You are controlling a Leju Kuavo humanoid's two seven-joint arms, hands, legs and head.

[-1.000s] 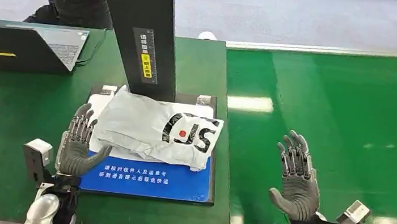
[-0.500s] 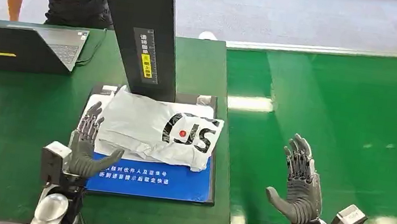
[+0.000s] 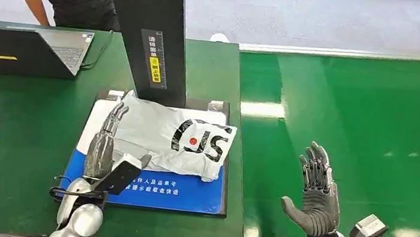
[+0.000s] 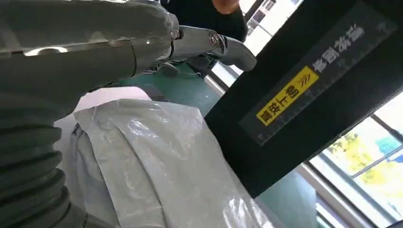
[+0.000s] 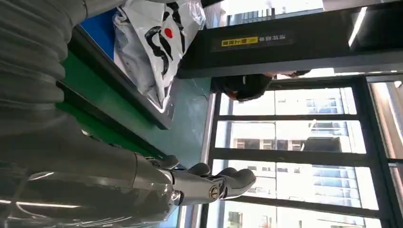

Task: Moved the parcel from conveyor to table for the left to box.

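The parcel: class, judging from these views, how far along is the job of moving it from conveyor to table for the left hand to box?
Done: the parcel lies on the blue-and-white mat on the table, off the conveyor. In hand: the left hand reaches along the parcel's edge, with no grip visible; the right hand hovers open over the conveyor. Left: gripping and boxing the parcel.
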